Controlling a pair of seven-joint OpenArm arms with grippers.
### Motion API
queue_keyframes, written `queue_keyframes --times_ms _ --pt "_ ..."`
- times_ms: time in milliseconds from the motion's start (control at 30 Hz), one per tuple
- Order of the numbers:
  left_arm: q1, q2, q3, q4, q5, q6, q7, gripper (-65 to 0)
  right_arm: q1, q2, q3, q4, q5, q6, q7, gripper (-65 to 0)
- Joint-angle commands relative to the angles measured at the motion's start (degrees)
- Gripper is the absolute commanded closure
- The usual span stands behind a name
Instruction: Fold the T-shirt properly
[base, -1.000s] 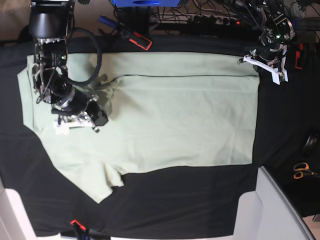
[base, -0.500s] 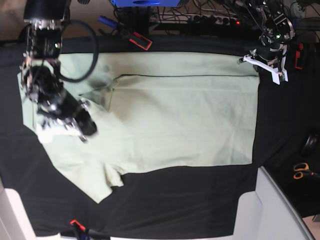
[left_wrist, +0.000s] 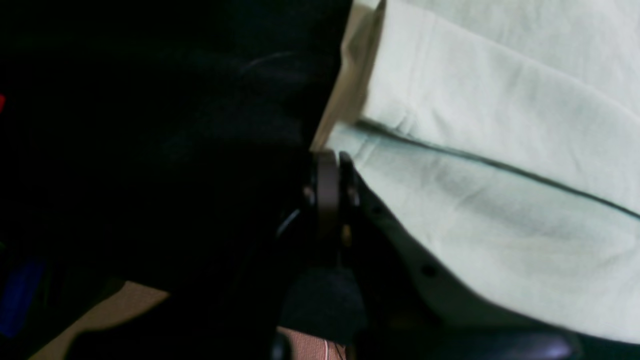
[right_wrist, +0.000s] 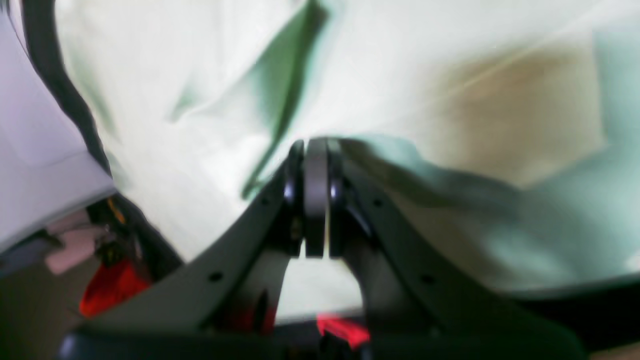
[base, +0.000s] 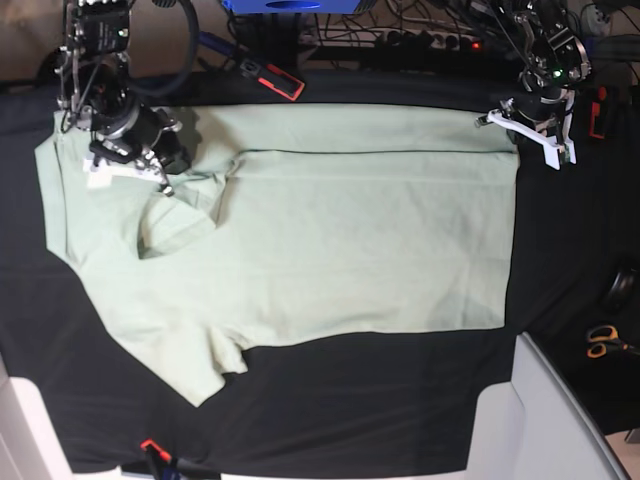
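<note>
The pale mint-green T-shirt (base: 350, 240) lies spread on the black table covering (base: 330, 410), with its far long edge folded over along a straight line. My right gripper (base: 160, 182) is over the shirt's left sleeve area. In the right wrist view its jaws (right_wrist: 315, 150) are shut on a raised ridge of the T-shirt (right_wrist: 425, 75), and a loose flap (base: 175, 215) trails below it. My left gripper (base: 500, 120) is at the shirt's far right corner. In the left wrist view it (left_wrist: 327, 160) is shut, its tips touching the hem edge of the shirt (left_wrist: 500, 150); I cannot tell whether cloth is pinched.
Orange-handled scissors (base: 600, 342) lie at the right edge. A white panel (base: 560, 420) stands at the lower right. A red and black tool (base: 280, 82) and cables (base: 420, 40) lie along the far edge. A small red clip (base: 150, 446) sits at the near left.
My right gripper has moved from the shirt's left middle toward the far left corner, dragging cloth and leaving a folded flap. The left arm has not moved.
</note>
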Motion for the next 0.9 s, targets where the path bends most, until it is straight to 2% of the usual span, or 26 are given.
queue_keyframes --times_ms 0,300,533,733,867 --pt "0.4 -0.3 -0.1 0.3 1.0 0.4 1.0 0.0 1.2 0.2 0.1 -0.2 0.6 1.0 0.5 0.0" --pt "0.4 -0.4 -0.1 0.3 1.0 0.4 1.0 0.0 6.0 0.0 0.1 -3.2 0.6 0.9 0.5 0.0" --pt "0.4 -0.4 -0.1 0.3 1.0 0.4 1.0 0.0 8.3 -0.7 -5.4 -4.5 0.8 0.6 0.9 0.0" --pt "0.4 -0.4 -0.2 0.3 1.0 0.4 1.0 0.0 10.6 -1.6 -5.9 -9.1 0.6 0.6 0.6 0.0" --pt "0.4 -0.4 -0.9 0.5 0.7 0.4 0.9 0.0 10.6 -1.5 -5.9 -4.4 0.7 0.6 -0.9 0.0"
